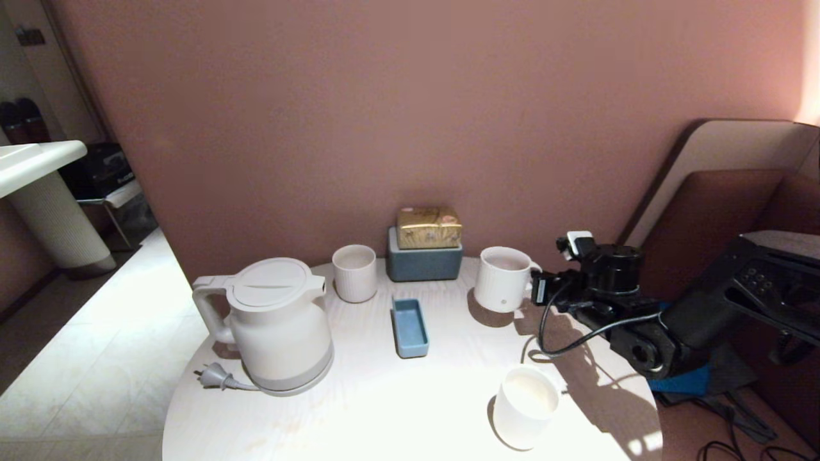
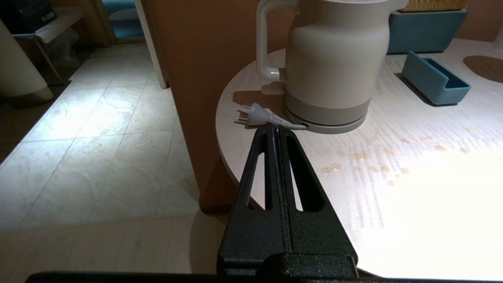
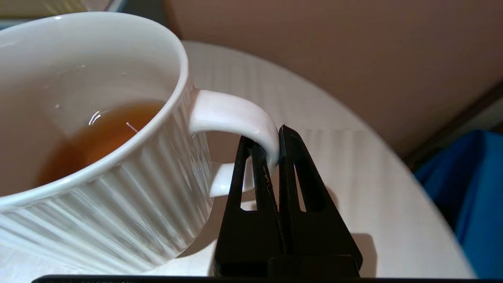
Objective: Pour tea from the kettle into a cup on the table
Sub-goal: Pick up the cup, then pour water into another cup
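From my station, working left to right: the kettle [image 1: 275, 323] sits on its grey base at about nine o'clock on the table [image 1: 359, 416], handle turned outward toward the table's left edge, its loose plug [image 1: 214, 376] lying just beside the base. My left gripper [image 2: 275, 131] hangs off the table edge near that plug, jaws pressed fully together with nothing in them. Pale reddish droplets [image 2: 369, 165] spot the tabletop near the base. Toward twelve o'clock stand a handleless ribbed cup [image 1: 354, 272], a small blue tray [image 1: 410, 328] and a blue box [image 1: 424, 264] with a gold packet on top. At about two o'clock is the cup [image 1: 504, 278], its handle pointing right, with brown tea [image 3: 102, 137] already low inside. My right gripper [image 3: 274, 151] is closed tight on that handle, pinching its outer curve. A smooth white cup [image 1: 526, 404] waits near five o'clock. I judge the ribbed mug light but glazed, slick and brittle; the handle loop is the sensible hold. The kettle looks heavy and rigid; its loop handle is the only place to take it.
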Available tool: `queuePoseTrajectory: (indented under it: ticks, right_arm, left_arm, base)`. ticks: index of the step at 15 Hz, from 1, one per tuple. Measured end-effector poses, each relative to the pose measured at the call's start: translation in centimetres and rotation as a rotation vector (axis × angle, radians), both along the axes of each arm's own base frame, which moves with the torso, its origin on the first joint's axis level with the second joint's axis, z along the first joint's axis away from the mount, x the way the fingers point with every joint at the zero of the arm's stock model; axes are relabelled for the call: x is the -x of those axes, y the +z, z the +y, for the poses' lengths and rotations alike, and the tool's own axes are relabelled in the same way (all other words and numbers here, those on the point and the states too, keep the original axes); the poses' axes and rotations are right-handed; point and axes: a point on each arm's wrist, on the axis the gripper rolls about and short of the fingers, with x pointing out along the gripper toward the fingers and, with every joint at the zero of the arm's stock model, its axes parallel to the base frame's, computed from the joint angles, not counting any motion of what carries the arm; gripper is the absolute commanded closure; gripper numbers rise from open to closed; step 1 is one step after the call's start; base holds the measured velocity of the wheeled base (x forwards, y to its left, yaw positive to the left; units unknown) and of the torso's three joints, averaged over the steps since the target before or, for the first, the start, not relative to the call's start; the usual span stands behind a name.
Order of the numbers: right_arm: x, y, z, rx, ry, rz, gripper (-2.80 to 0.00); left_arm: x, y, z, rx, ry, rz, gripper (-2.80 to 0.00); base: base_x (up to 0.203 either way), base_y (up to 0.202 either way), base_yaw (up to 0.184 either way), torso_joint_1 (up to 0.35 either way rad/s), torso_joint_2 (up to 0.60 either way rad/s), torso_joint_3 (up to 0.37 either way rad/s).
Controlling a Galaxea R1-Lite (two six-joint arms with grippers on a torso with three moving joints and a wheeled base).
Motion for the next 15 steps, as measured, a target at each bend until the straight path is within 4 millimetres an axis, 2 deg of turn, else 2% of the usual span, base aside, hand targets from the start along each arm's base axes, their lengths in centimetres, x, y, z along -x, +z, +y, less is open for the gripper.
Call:
queuePoseTrajectory:
  ticks: [4,8,11,15]
  right_arm:
    - [2.3,2.2,-4.1,-0.017,-0.03,-0.001,0.0]
    - [6.3,3.6,-7.0,0.003,-0.011,0.035,0.0]
    - [10.0,4.8,-7.9,0.059,0.015,0.042,0.0]
    - [14.5,7.1,-7.8,0.098,0.054,0.07,0.0]
  left_arm:
    - [0.0,0.0,0.0,0.001,0.0,0.0,0.0]
    - [0.0,0.0,0.0,0.0,0.0,0.001,0.0]
    - [0.0,0.0,0.0,0.001,0.0,0.0,0.0]
    - [0.0,0.0,0.0,0.0,0.0,0.002,0.0]
  base:
    - [0.0,0.0,0.0,0.0,0.0,0.0]
    - [0.0,0.0,0.0,0.0,0.0,0.0]
    - [0.0,0.0,0.0,0.0,0.0,0.0]
    - [0.0,0.0,0.0,0.0,0.0,0.0]
